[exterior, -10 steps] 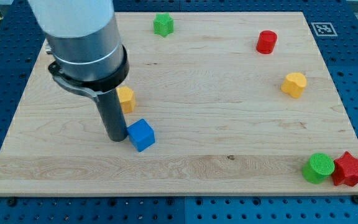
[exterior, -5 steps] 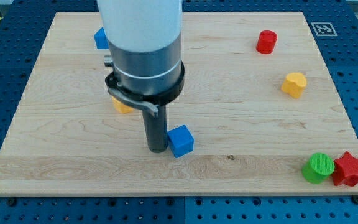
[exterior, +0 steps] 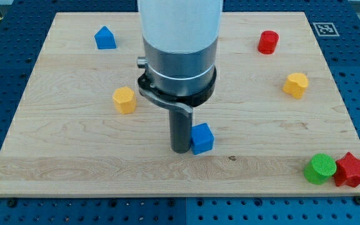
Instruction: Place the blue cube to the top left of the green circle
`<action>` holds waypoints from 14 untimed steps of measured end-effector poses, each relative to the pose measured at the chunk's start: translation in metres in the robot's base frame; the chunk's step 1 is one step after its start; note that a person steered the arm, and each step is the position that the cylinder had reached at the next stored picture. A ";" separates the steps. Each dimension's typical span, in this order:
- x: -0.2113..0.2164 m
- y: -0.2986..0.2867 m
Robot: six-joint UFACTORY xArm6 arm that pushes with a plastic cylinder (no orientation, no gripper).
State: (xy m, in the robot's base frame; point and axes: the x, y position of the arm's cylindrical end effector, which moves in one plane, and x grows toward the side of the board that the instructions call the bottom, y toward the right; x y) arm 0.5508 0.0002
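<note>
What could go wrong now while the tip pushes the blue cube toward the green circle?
1. My tip touches the blue cube on its left side only, so the cube may turn or slip off sideways.
2. The green circle sits against the red star near the board's bottom right corner; a push too long could hit the circle and move both.

My tip touches the left side of the blue cube near the board's middle. The green circle sits far right at the bottom, touching the red star on its right.
</note>
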 end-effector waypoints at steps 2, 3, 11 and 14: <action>-0.006 0.017; -0.006 0.021; -0.016 0.077; -0.011 0.095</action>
State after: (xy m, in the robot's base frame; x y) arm 0.5400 0.0956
